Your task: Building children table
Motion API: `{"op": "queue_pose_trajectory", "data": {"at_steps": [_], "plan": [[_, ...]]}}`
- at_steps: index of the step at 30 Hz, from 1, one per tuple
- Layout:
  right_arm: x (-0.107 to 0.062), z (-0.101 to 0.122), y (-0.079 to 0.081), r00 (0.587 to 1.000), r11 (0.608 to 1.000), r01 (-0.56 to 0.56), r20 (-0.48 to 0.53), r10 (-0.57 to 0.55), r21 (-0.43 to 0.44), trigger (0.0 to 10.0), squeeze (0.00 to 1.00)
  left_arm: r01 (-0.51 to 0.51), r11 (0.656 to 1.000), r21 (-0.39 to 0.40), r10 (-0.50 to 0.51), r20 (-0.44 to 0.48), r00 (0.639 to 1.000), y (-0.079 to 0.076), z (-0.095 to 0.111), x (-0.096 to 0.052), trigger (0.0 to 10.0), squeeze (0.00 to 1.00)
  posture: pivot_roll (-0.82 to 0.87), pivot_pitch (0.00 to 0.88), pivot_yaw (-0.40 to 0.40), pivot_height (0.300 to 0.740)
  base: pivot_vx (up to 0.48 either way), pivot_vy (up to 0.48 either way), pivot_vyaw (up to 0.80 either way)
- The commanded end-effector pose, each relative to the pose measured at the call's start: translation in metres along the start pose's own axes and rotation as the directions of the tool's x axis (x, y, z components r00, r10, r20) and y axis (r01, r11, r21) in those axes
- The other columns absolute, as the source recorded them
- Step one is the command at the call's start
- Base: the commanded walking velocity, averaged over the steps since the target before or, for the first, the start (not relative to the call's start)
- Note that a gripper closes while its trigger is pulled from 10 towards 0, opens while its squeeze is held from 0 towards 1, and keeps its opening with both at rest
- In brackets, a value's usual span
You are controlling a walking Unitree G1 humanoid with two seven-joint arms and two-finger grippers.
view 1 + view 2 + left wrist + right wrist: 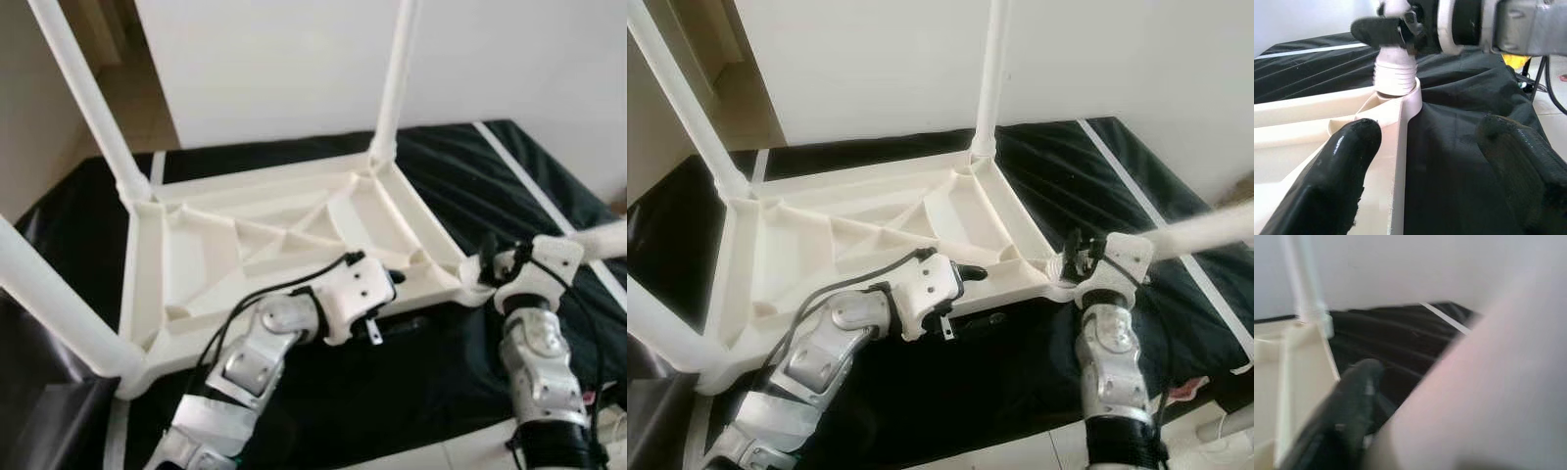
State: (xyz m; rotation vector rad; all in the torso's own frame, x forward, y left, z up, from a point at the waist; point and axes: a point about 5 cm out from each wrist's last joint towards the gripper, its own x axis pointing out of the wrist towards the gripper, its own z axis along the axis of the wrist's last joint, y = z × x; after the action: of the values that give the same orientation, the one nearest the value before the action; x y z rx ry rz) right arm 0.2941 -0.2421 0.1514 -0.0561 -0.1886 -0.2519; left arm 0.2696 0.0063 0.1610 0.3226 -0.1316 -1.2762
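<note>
Tabletop [265, 245] lies upside down on the black sheet [470, 176], ribbed underside up, so the corner sockets face me and legs can go in from above. Three legs are already seated: far-left leg [83, 88] and far-right leg [397, 78] stand up from the tabletop's far corners, and a near-left leg [49, 304] rises from its near-left corner. The fourth leg [1205, 225] is at the tabletop's near-right corner, and it's tilted hard, almost lying over away from the tabletop, not upright like the others. My right claw [1087, 257] is clenched around that leg right at its base, just above the socket [1400, 98]; gripping low looks like the best control for starting the thread. In the left wrist view the leg end shows as a ribbed, threaded white collar [1396, 73] sitting in the round socket, so I judge this is a screw-in joint, partly engaged at best. My left claw [1425, 161] is released, fingers spread to either side of the tabletop's near rim, just short of that corner; likely there to steady the slab against the twisting. Everything is smooth off-white moulded plastic: round tubular legs, thin walls, diagonal stiffening ribs. The sheet is glossy, wrinkled and probably slippery, so the tabletop may slide when torqued.
</note>
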Motion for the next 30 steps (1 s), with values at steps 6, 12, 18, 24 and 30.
{"op": "queue_pose_trajectory", "data": {"at_steps": [6,12,18,24,30], "plan": [[0.009,-0.002,-0.007,0.991,0.992,-0.129,-0.024,0.129,0.005,0.0,0.00,-0.045,0.999,0.005,0.045,0.008,0.999,0.004,0.004,0.002,10.0,0.00,-0.09,0.013,0.002,0.740,0.000,0.000,0.00],[0.010,-0.003,-0.005,0.973,0.972,-0.230,-0.041,0.229,-0.042,0.0,0.00,-0.050,0.999,0.006,0.050,0.010,0.999,0.004,0.005,0.001,10.0,0.00,-0.08,0.012,-0.002,0.740,0.000,0.000,0.00],[0.001,-0.012,-0.004,0.942,0.929,-0.335,-0.084,0.325,-0.156,10.0,0.00,-0.058,0.998,0.006,0.058,0.008,0.998,0.005,0.005,0.000,10.0,0.00,-0.08,0.013,-0.002,0.740,0.000,0.000,0.00],[-0.009,-0.026,-0.008,0.915,0.893,-0.402,-0.123,0.383,-0.205,10.0,0.00,-0.056,0.998,0.005,0.056,0.010,0.998,0.006,0.006,0.000,10.0,0.00,-0.08,0.015,0.003,0.740,0.000,0.000,0.00],[-0.017,-0.033,-0.010,0.894,0.880,-0.444,-0.143,0.424,-0.170,10.0,0.00,-0.050,0.999,0.005,0.050,0.009,0.999,0.005,0.006,0.000,10.0,0.00,-0.08,0.021,0.008,0.740,0.000,0.000,0.00]]}}
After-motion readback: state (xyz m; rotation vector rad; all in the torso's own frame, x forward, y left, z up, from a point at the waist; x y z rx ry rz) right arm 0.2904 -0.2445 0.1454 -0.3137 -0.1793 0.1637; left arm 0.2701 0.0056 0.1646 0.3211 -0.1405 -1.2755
